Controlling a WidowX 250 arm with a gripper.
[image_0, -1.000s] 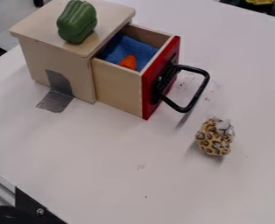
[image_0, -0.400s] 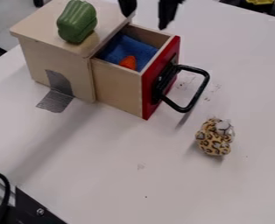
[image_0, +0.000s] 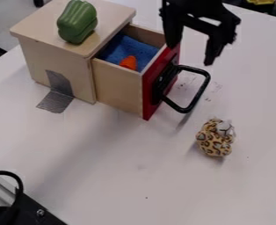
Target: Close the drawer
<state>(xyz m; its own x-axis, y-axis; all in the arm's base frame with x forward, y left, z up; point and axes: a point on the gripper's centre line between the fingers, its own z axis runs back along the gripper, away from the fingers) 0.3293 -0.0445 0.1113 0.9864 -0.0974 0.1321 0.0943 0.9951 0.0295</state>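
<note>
- Near the top edge of the camera view, the black robot fingers [image_0: 213, 50] are hanging wide apart, and they are holding nothing between them.
- Just below and left of them, the light wooden drawer [image_0: 117, 88] is sticking far out of its light wooden box [image_0: 55, 59]. Its long way is running from the box down toward the right.
- On the end of the drawer, the flat red front [image_0: 148, 99] is facing away from the box, toward the lower right. One fingertip is showing over the far top corner of this front, and the other is pointing down on the outer side. How high they are hanging, or whether one is touching, I cannot tell.
- Below the fingers, the bent black handle [image_0: 199, 92] is poking out from the red front.
- So the next push is probably needing to go up and left in the view, straight along the drawer and into the box. It is likely calling for the fingers to be lower and fully outside the front first. If one is dipping inside the rim, it could be getting stuck there. If the push is landing only on the far corner, the drawer could be twisting.
- Off to the lower right, a small spotted toy animal [image_0: 215, 137] is sitting on the white desk [image_0: 105, 176], away from the push.
</note>
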